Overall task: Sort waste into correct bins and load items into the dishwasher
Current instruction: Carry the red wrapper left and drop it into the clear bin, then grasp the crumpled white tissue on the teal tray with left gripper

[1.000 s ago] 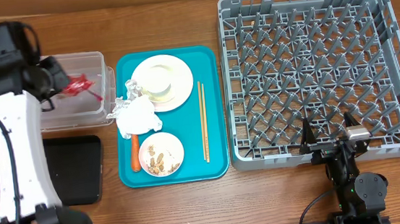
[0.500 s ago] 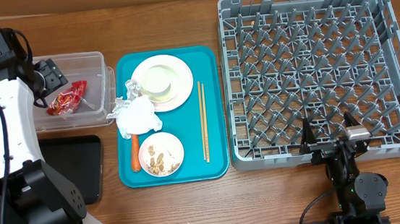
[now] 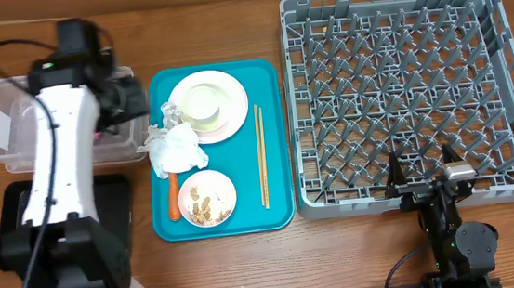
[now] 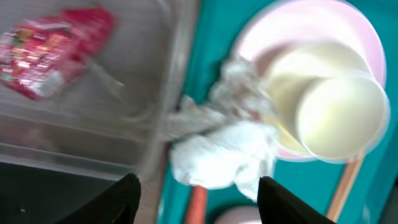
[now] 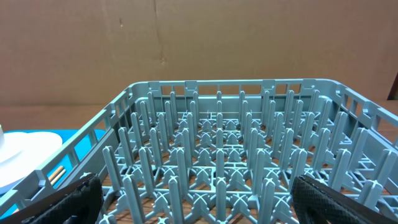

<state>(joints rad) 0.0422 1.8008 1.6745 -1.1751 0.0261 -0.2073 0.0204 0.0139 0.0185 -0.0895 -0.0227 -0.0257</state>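
My left gripper (image 3: 132, 96) hangs open and empty over the right end of the clear tub (image 3: 13, 128), next to the teal tray (image 3: 273, 115). The red wrapper (image 4: 56, 34) lies inside the tub. Between my fingertips (image 4: 198, 200) I look down on the crumpled tissue (image 4: 224, 146) and the carrot piece (image 4: 198, 205). The pink plate (image 3: 230, 104) carries a white cup or bowl (image 3: 203, 103). A bowl of peanuts (image 3: 207, 198) and the chopsticks (image 3: 260, 153) lie on the teal tray. My right gripper (image 3: 425, 179) stands open at the grey rack's (image 3: 401, 85) near edge.
The black tray (image 3: 115, 222) lies in front of the tub, partly hidden under my left arm. Brown cardboard closes off the far side behind the rack (image 5: 217, 124). Bare wood shows along the front edge.
My left gripper opened and let the red wrapper drop into the clear tub. The arm then swung right, toward the teal tray. The right arm has not moved.
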